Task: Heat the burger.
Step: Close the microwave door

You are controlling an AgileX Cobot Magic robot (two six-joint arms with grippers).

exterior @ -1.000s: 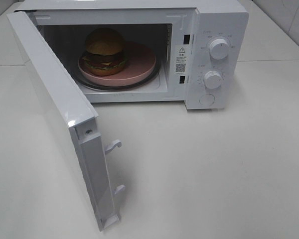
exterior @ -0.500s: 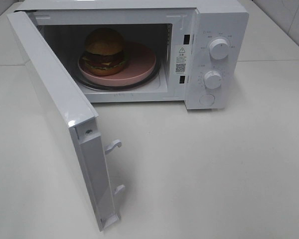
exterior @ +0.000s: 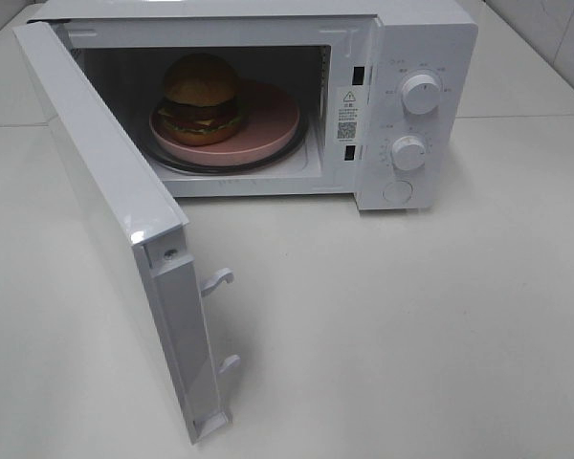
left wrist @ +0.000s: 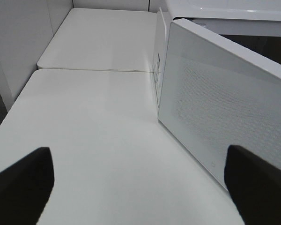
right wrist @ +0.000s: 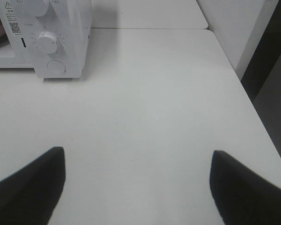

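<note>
White table (exterior: 411, 316). Microwave (exterior: 430, 38) at its back, door (exterior: 105, 182) swung wide. Burger (exterior: 201, 91) inside on pink plate (exterior: 268, 120), left of the plate's centre. Left gripper (left wrist: 138, 164) faces the door's outer side, jaws spread, empty. Right gripper (right wrist: 138, 161) over table, jaws spread, empty.

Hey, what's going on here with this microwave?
The burger sits on a pink plate inside the microwave, whose door stands wide open. Both grippers are open and empty: the left gripper faces the door's outer side, the right gripper hangs over the table, looking toward the knobs. Neither touches anything.
</note>
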